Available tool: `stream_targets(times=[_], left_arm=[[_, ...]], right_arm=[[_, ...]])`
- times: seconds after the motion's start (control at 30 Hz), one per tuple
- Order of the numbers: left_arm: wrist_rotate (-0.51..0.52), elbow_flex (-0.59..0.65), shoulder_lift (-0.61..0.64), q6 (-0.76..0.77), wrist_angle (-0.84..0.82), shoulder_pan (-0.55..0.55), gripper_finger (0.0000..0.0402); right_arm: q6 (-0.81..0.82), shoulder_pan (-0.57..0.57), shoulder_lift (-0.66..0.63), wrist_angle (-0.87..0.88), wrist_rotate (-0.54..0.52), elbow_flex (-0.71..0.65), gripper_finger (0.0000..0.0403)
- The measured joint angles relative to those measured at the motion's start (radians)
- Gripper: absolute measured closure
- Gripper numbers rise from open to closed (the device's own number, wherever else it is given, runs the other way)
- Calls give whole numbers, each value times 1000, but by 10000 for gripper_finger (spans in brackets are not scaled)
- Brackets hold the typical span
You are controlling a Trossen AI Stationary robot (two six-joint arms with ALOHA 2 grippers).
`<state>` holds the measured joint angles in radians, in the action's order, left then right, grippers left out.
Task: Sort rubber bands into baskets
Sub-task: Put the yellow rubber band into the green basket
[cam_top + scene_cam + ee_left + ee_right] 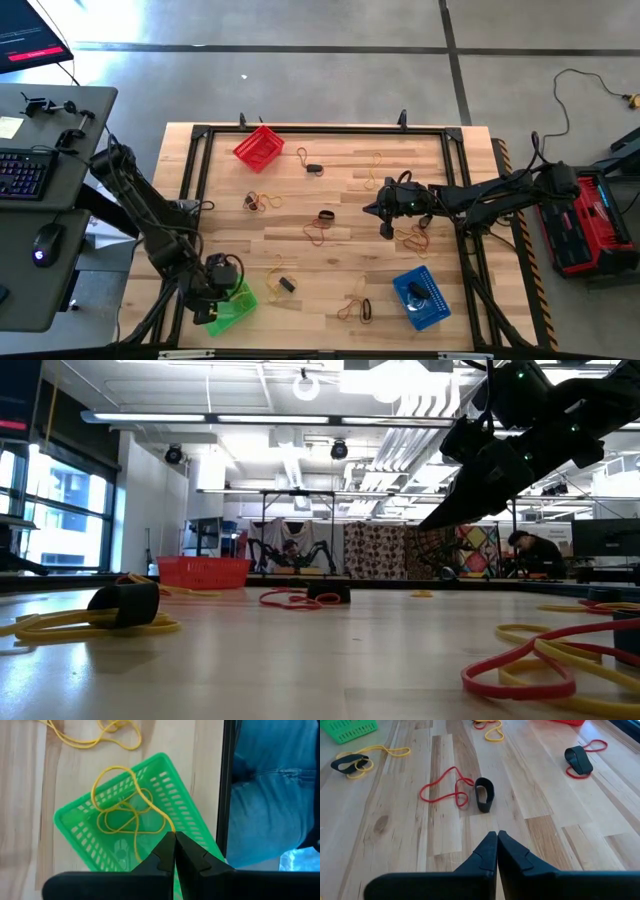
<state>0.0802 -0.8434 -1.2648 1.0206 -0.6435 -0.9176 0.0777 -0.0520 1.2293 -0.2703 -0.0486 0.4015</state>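
The green basket [232, 303] lies tilted near the left front corner of the table, and one yellow rubber band hangs over it from the left gripper and another rests inside it. The red basket [259, 146] stands at the far side, the blue basket [421, 297] at the right front with something dark inside. Between them, red bands [442, 792], yellow loops and thick black bands [484, 794] are scattered on the wood.

You see a red basket [259, 146], a green basket [232, 305] and a blue basket [421, 298], all perforated, on a pale wood-grain table [340, 260], with yellow, red and black rubber bands [320, 226].
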Motion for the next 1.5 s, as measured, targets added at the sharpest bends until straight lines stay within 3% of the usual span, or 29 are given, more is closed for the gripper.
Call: stream_targets(times=[0.77, 1.27, 1.5], left_arm=[[-50, 1, 0, 68, 13, 0, 401], [-71, 112, 0, 103, 88, -13, 401], [-131, 140, 0, 142, 114, -23, 401]], right_arm=[[0, 0, 0, 0, 0, 0, 402], [0, 0, 0, 0, 0, 0, 402], [0, 0, 0, 0, 0, 0, 402]])
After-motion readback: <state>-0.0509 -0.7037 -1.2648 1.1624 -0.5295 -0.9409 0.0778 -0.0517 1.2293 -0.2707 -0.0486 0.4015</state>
